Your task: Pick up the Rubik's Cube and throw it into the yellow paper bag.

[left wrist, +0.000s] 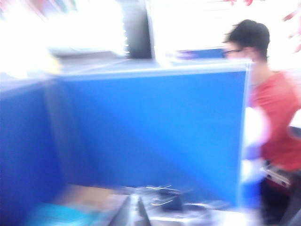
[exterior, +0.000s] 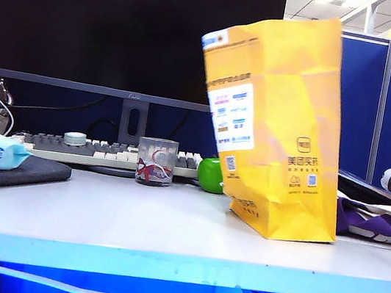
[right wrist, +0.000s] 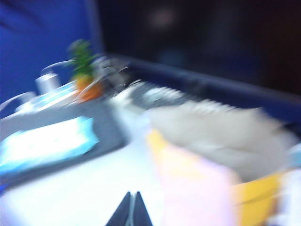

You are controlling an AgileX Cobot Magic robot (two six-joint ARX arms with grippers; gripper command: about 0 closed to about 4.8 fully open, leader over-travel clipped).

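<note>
Bag stands right of centre in the exterior view, on the table, leaning left at its top. No cube shows in any view. An apple sits touching the bag's lower left edge, a glass just left of that, with a keyboard and monitor behind. Neither arm appears there. Left gripper, blurred at its view's bottom edge, has jaws almost closed on nothing, facing a blue partition. Right gripper is clenched and empty, just beside the bag's open mouth.
</note>
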